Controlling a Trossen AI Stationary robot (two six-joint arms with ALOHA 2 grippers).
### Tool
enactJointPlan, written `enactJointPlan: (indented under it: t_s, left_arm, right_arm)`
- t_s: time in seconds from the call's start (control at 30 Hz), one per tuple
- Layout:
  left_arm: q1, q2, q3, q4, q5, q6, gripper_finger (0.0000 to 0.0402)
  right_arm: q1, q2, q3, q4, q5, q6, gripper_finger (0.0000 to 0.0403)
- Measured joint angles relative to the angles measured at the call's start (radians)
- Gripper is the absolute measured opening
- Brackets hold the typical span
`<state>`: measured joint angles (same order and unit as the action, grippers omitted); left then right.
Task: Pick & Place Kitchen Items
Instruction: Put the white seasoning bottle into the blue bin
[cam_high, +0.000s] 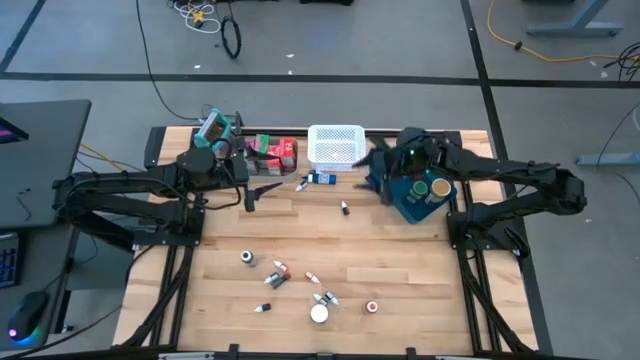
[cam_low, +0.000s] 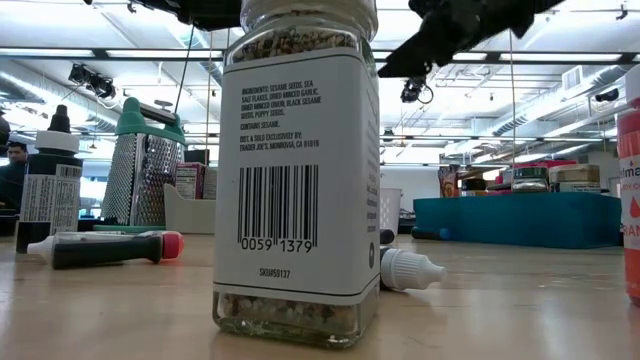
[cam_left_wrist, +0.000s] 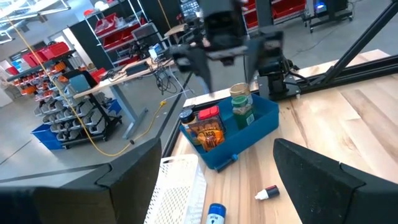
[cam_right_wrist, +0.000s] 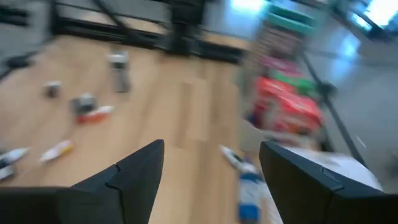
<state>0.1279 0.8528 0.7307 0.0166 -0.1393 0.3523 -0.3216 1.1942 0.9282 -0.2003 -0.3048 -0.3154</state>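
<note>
The low view is partly blocked by a spice jar (cam_low: 297, 180) cut off at its lid, which the high view shows only as a small white disc (cam_high: 319, 313) near the worktop's (cam_high: 400, 280) front edge among scattered tubes (cam_high: 277, 279). From above, the left gripper (cam_high: 262, 190) hangs with jaws released beside the red cartons (cam_high: 272, 150) at the back edge. The right gripper (cam_high: 372, 165), dark and hard to read there, shows empty, spread jaws in its blurred wrist view, by the blue tray (cam_high: 400, 200) holding jars (cam_left_wrist: 241, 104).
</note>
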Motion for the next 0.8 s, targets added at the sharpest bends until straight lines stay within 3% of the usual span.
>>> enactJointPlan:
  t_s: [0.17,0.37,0.63,0.8]
  left_arm:
    - [0.000,0.000,0.000,0.000,0.002,-0.004,0.0316]
    - [0.000,0.000,0.000,0.008,0.003,-0.075,0.0316]
    - [0.000,-0.001,0.000,0.031,0.006,-0.114,0.0316]
    - [0.000,-0.001,0.000,0.028,0.006,-0.171,0.0316]
  right_arm:
    - [0.045,0.001,-0.160,0.235,-0.121,-0.034,0.0274]
    - [0.120,0.001,-0.320,0.610,-0.134,-0.017,0.0274]
    - [0.231,0.082,-0.355,0.939,-0.185,0.072,0.0274]
    - [0.275,0.189,-0.355,1.033,-0.185,0.073,0.0274]
